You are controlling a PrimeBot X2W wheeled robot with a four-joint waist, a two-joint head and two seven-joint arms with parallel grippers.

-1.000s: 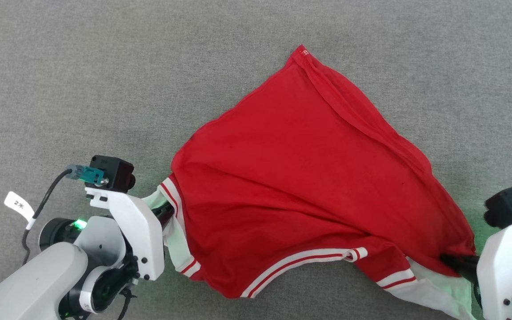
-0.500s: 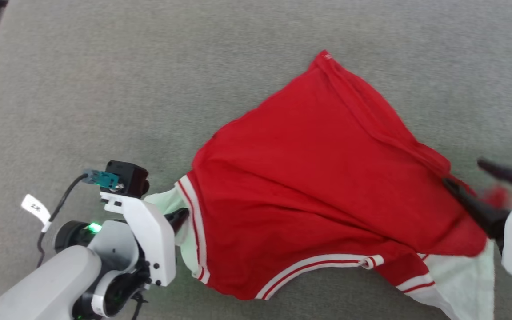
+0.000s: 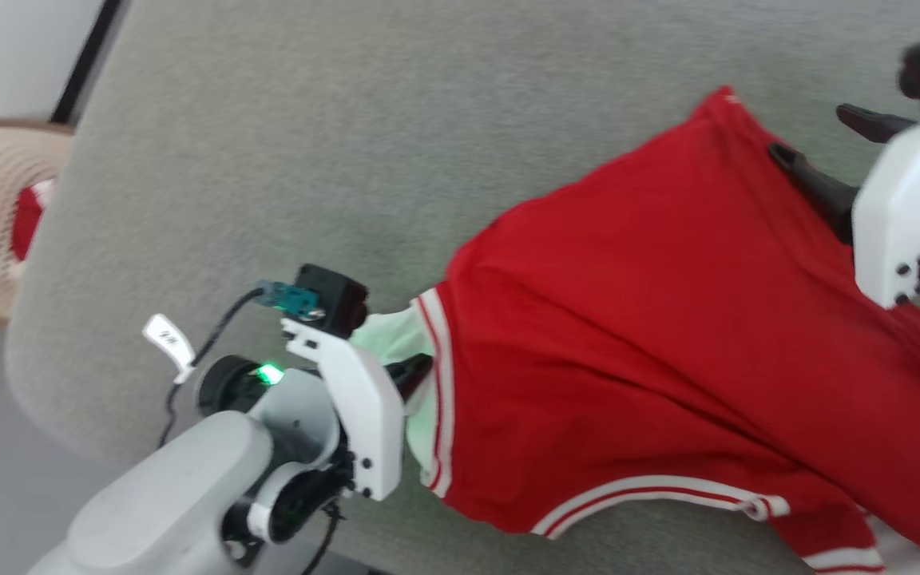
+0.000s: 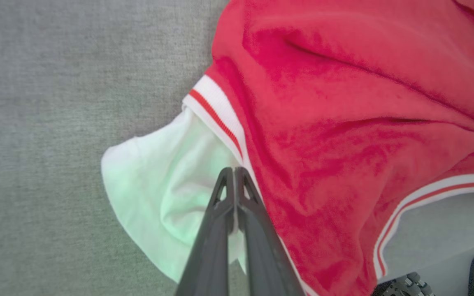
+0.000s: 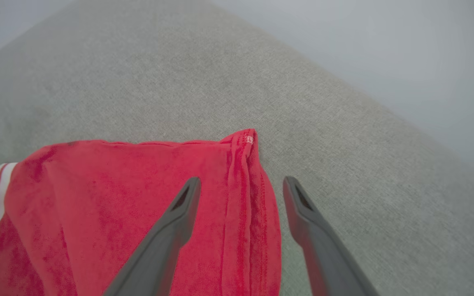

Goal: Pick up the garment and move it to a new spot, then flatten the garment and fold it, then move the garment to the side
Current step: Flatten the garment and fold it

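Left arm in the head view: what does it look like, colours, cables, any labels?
Pale grey forearm, white wrist bracket carrying a black camera block with a teal plug, black cable with a white tag, a green light, long dark fingers.

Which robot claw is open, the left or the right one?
The right gripper: its two dark fingers stand apart over the red garment. The left gripper is pinched shut on the white sleeve.

I see the garment (image 3: 636, 319) bright red with white sleeves and red-striped white bands, on a grey surface (image 3: 268, 160).
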